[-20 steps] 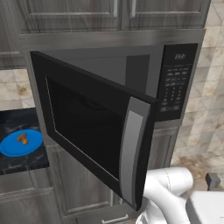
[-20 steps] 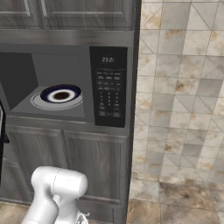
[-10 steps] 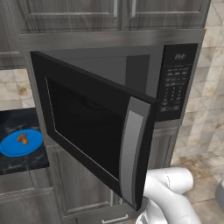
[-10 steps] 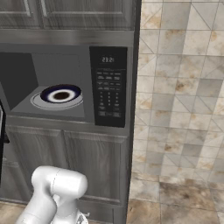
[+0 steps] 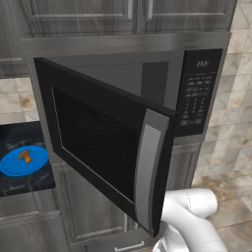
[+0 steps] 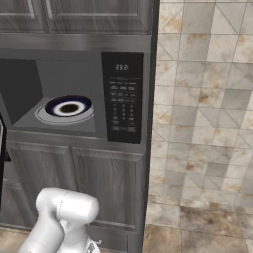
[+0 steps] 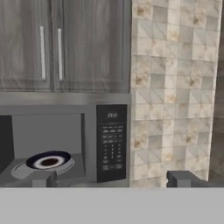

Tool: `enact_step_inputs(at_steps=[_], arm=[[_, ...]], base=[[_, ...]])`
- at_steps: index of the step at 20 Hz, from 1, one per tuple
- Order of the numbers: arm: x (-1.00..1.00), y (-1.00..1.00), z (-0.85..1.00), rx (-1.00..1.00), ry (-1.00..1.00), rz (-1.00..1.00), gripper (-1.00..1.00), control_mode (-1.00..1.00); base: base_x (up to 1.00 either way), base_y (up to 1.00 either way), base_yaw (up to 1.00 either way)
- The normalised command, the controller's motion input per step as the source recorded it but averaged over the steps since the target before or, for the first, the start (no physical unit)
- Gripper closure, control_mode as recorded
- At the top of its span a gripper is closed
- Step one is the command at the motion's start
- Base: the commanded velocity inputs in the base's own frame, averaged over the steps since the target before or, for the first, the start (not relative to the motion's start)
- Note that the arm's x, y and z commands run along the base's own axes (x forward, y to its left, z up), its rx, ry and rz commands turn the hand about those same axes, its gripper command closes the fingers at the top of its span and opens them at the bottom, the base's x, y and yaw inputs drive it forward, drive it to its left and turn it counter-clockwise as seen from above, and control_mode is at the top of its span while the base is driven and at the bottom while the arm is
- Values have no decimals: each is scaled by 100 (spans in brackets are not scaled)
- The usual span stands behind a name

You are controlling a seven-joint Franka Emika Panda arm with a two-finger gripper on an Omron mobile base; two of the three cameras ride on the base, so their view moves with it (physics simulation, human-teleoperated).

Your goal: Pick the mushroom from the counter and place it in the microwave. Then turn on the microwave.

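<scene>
Mushroom (image 5: 25,156) on blue plate (image 5: 15,165), well apart from wide-open pincer (image 7: 113,178)

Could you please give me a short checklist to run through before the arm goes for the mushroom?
1. Microwave door open: ok, it swings wide to the left.
2. Space inside the microwave: ok, a dark-rimmed plate sits on the turntable with nothing on it.
3. Mushroom located: ok, it lies on a blue plate on the counter, left of the open door.
4. Gripper free: ok, the jaws stand wide apart with nothing between them.
5. Gripper aimed at the mushroom: not ok, it faces the microwave and tiled wall.
6. Door blocking the way to the mushroom: cannot tell.
</scene>
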Motion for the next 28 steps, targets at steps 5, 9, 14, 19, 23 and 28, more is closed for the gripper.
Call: enact_step_inputs(at_steps=[5, 9, 14, 19, 23, 28], arm=[[41, -23, 0, 0, 4, 0, -100, -100], [42, -5, 0, 0, 6, 2, -100, -100], [38, 0, 0, 0, 8, 5, -100, -100], [10, -2, -1, 0, 14, 10, -100, -100], [0, -3, 0, 0, 15, 16, -100, -100], [-1, 0, 0, 0, 2, 2, -100, 100]], base=[[0, 0, 0], [0, 0, 0], [0, 0, 0], [0, 0, 0], [0, 0, 0], [-21, 0, 5]])
